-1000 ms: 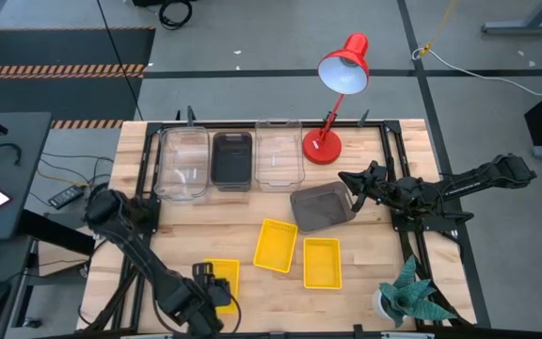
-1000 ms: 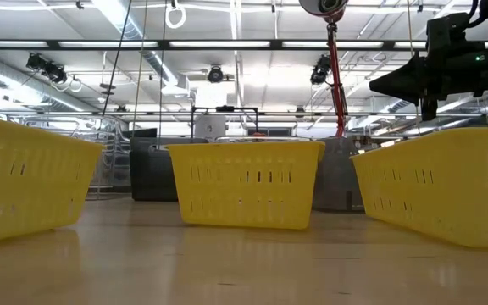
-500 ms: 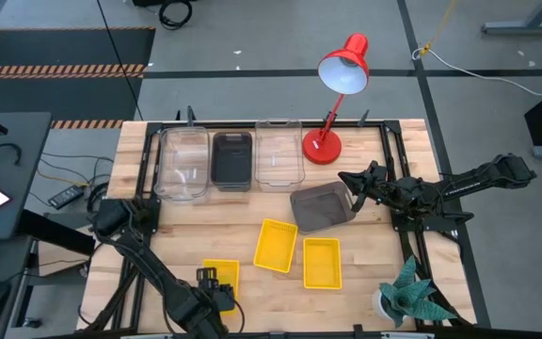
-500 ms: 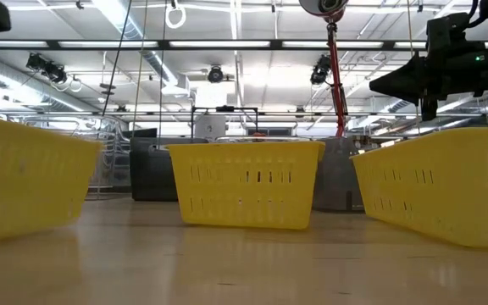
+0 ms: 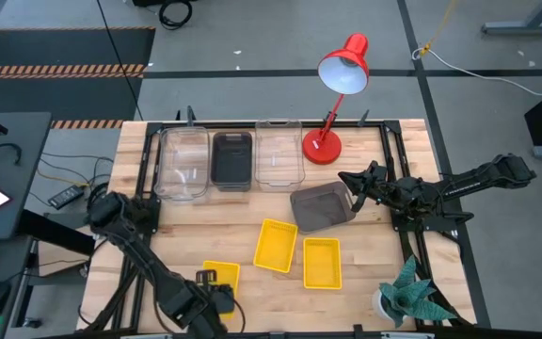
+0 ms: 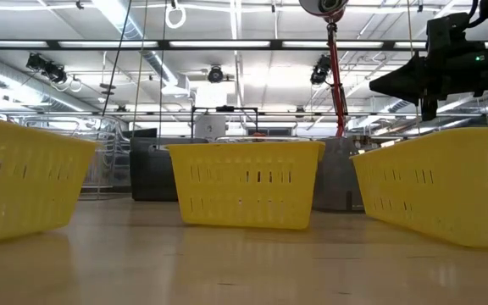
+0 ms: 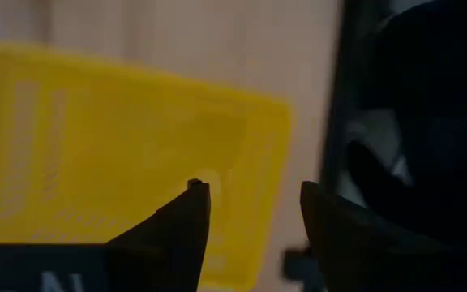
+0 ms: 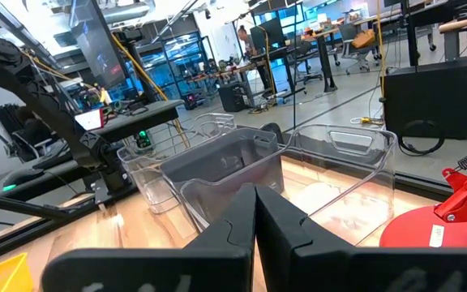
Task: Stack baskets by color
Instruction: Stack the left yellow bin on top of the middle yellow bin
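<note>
Three yellow baskets rest flat on the wood: one near left (image 5: 224,272), one in the middle (image 5: 276,245), one to its right (image 5: 322,262). A grey basket (image 5: 323,207) lies askew behind them. Along the far edge stand a clear basket (image 5: 183,162), a dark grey one (image 5: 232,158) and another clear one (image 5: 278,153). My left gripper (image 5: 216,288) points down over the near-left yellow basket (image 7: 120,154), open, one finger over its inside and one outside its wall. My right gripper (image 5: 348,179) hovers level by the grey basket's far right corner, shut and holding nothing. My left gripper stands astride one side wall (image 7: 278,162) of the near-left yellow basket from above, fingers pointing down. Whether either finger (image 7: 186,227) touches the wall, I cannot tell. The basket sits on the table.
A red desk lamp (image 5: 332,94) stands at the far edge, right of the clear baskets. A potted plant (image 5: 412,297) sits at the near right corner. A dark frame (image 5: 390,160) runs along the table's sides. Bare wood lies between the far row and the yellow baskets.
My left gripper has shifted slightly toward the table's near edge over the near-left yellow basket. That basket has jolted and now stands a little shifted on the table. The right arm has kept still.
</note>
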`<state>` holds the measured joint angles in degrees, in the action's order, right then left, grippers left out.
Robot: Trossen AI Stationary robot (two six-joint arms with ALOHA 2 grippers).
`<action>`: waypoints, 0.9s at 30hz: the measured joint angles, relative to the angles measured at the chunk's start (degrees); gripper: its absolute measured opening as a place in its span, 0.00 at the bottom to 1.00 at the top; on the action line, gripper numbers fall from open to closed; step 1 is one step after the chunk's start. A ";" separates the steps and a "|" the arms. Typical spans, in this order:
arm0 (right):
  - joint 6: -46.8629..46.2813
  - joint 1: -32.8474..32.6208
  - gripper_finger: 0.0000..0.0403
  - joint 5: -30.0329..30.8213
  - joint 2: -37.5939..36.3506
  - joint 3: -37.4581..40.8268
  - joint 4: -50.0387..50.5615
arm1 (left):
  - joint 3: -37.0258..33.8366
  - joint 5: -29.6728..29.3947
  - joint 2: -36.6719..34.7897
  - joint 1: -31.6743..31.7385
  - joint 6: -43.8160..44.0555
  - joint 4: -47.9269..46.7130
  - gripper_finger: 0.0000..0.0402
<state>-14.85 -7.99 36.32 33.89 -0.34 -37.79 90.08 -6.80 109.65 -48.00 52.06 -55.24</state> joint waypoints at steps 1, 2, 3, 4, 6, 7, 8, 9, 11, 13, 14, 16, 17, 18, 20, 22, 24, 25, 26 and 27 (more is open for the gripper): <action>-0.01 0.00 0.03 0.02 0.00 -0.02 -0.01 | 0.07 -0.44 0.02 -0.37 0.03 1.63 0.49; -0.01 0.00 0.03 0.00 0.00 0.00 0.01 | 0.04 -0.75 0.14 -0.72 0.17 3.50 0.48; 0.00 0.00 0.03 0.01 0.00 0.00 0.01 | 0.03 -1.10 0.42 -0.94 0.58 5.34 0.48; -0.01 0.00 0.03 0.02 0.00 0.00 0.00 | 0.03 -1.57 0.75 -1.24 1.34 6.57 0.48; -0.01 0.00 0.03 0.01 0.00 0.00 0.03 | -0.02 -2.45 1.53 -1.86 2.80 6.63 0.47; 0.00 0.00 0.03 0.00 0.00 0.00 0.01 | -0.02 -2.74 2.03 -2.09 3.35 6.59 0.47; 0.00 0.00 0.03 0.02 0.00 -0.01 -0.01 | -0.02 -3.07 2.69 -2.22 3.94 6.33 0.47; 0.01 0.00 0.03 0.01 0.00 -0.01 0.04 | -0.02 -3.19 3.35 -2.47 4.17 5.82 0.47; 0.00 0.00 0.03 0.02 0.00 -0.02 0.08 | -0.04 -3.31 4.88 -2.80 3.98 5.83 0.47; 0.00 0.00 0.03 0.02 0.00 -0.02 0.08 | -0.08 -3.52 6.24 -3.02 3.00 5.64 0.47; 0.00 0.00 0.03 0.01 0.00 0.00 0.09 | -0.08 -3.60 6.80 -3.01 2.50 5.62 0.47; -0.01 0.00 0.03 0.02 -0.02 -0.02 0.08 | -0.08 -3.66 8.07 -3.03 1.44 5.48 0.47; 0.00 0.00 0.03 0.02 0.00 -0.01 0.10 | -0.08 -3.55 8.70 -3.03 1.09 5.29 0.46; 0.00 0.00 0.03 0.00 0.00 0.00 0.09 | -0.08 -3.36 9.21 -3.03 0.71 5.17 0.45; 0.01 0.00 0.03 0.02 0.00 -0.02 0.12 | -0.08 -2.60 9.94 -3.01 -0.39 5.07 0.42; 0.01 0.00 0.03 0.02 0.00 0.00 0.09 | -0.08 -2.02 10.16 -2.92 -1.65 4.51 0.37; 0.00 0.00 0.03 0.01 0.00 -0.01 0.12 | -0.08 -2.00 10.14 -2.72 -2.68 4.19 0.31; 0.02 0.00 0.03 0.00 0.00 0.00 0.12 | -0.08 -1.95 10.13 -2.57 -3.04 3.93 0.27; 0.00 0.00 0.03 0.02 0.00 -0.01 0.12 | -0.08 -1.93 10.10 -2.48 -3.28 3.36 0.23; 0.00 0.00 0.03 0.01 0.00 -0.01 0.12 | -0.08 -1.88 10.07 -2.40 -3.58 2.82 0.18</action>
<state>-14.85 -7.99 36.33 33.89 -0.35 -37.67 90.00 -8.68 119.71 -50.40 48.48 -52.42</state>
